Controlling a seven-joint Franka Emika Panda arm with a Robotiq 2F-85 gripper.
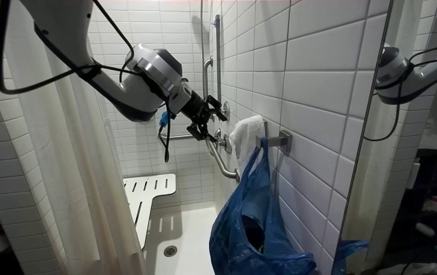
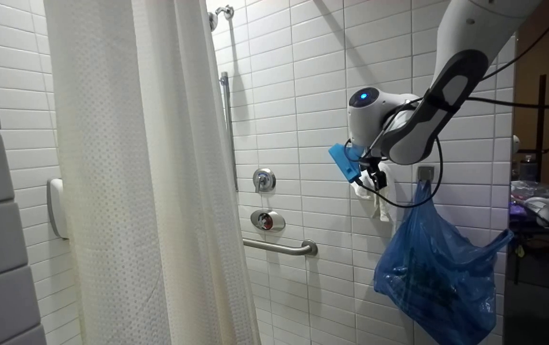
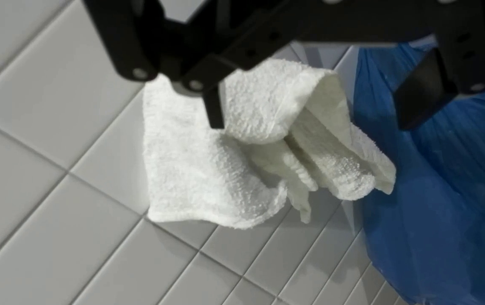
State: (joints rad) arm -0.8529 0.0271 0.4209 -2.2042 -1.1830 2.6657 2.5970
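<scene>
End effector: black two-finger gripper (image 3: pixel 311 125), empty, jaws spread wide, entering from the top of the wrist view. Nearest item: white terry-cloth towel (image 3: pixel 191 173), folded and drooping, mid-frame in the wrist view, against a wall of white rectangular tiles (image 3: pixel 56 101). An exterior view shows a gap between gripper and towel, so I read no contact. How the towel is hung is hard to make out.

Neighbours: translucent blue plastic bag (image 2: pixel 439 268), lower right in an exterior view, handle looped over a square metal hook (image 1: pixel 285 142) just beside the towel. Thin black cable (image 2: pixel 411 206) sags from a light-blue rectangular casing (image 2: pixel 346 163) at the wrist, crossing the bag's neck in that view.

Risks (my judgement): the finger (image 3: pixel 422 95) at the right of the wrist view lines up over the bag, so advancing at this offset might snag plastic along with cloth. Reaching too deep might jam the gripper on tile. A shallow bite might take only one loose fold, which could slip. The slack cable loop could catch on the hook during a sideways move.
</scene>
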